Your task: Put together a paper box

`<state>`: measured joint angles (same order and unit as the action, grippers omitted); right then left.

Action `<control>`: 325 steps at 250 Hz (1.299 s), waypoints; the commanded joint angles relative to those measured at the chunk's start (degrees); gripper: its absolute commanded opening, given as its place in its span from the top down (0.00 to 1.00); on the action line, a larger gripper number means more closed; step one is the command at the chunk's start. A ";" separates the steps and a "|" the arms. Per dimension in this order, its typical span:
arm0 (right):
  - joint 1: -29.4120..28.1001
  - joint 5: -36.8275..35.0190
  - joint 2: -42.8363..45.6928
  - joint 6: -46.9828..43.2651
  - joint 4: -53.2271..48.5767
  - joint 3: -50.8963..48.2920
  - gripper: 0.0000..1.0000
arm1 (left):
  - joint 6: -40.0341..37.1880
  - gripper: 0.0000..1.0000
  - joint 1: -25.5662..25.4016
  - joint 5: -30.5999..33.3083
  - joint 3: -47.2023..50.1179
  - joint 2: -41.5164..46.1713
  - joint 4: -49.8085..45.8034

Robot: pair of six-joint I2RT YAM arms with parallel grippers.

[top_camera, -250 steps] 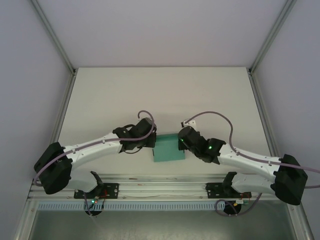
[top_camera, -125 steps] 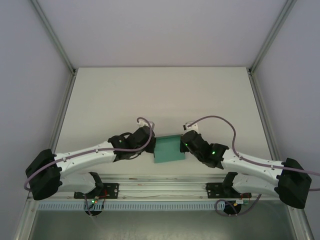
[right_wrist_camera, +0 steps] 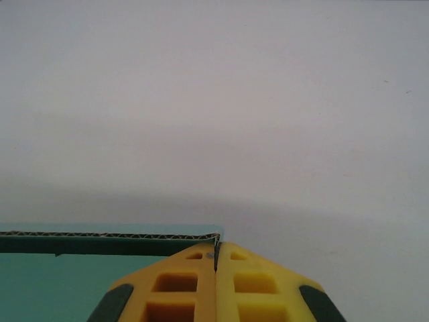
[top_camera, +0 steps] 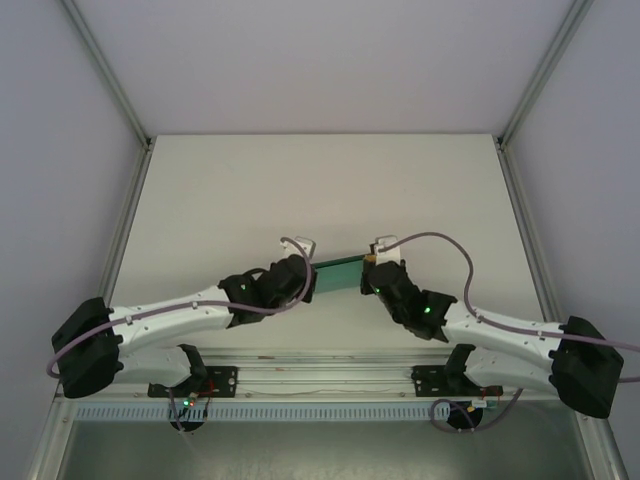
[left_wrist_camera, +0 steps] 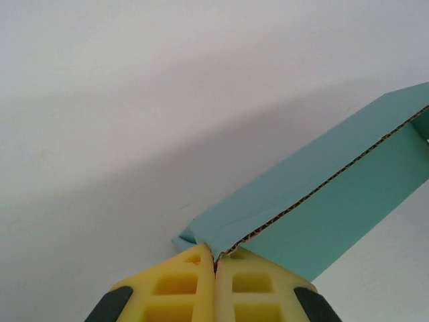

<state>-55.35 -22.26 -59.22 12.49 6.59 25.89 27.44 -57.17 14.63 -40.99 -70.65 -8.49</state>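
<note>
The two arms reached inward from the near edge of the bench (top_camera: pixel 320 180). The left end effector (left_wrist_camera: pixel 215 260) was closed, its yellow pads (left_wrist_camera: pixel 179 290) pinching one corner of the paper box (left_wrist_camera: pixel 322 201) along its corrugated edge. The right end effector (right_wrist_camera: pixel 216 253) was closed in the same way on the box's opposite end. The teal box spanned the gap between them over the near middle of the bench. From overhead it showed as a narrow strip, nearly edge-on. Beyond it lay pale bench surface.

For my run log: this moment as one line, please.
left gripper: shut on paper box | right gripper: shut on paper box | pose: tilted
</note>
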 commanded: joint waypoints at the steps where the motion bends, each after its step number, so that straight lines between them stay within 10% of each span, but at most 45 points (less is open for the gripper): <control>1: -0.73 2.73 0.55 -0.13 4.69 -3.22 1.00 | -2.75 1.00 -4.09 3.29 3.45 -1.68 9.27; 143: -0.71 2.00 -1.04 6.07 -0.16 -6.75 0.95 | 1.18 1.00 -6.20 8.22 14.15 -8.46 22.53; 231: 0.23 5.62 6.40 9.59 -11.02 1.69 0.53 | 0.44 1.00 -6.70 10.13 13.06 -9.06 20.63; 325: 6.24 7.81 7.01 16.77 -17.49 8.25 0.38 | 2.05 1.00 -7.23 13.57 10.32 -11.87 18.16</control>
<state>-50.13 -14.48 -52.38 25.93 -6.70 32.75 28.45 -63.33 30.89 -32.21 -79.66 20.80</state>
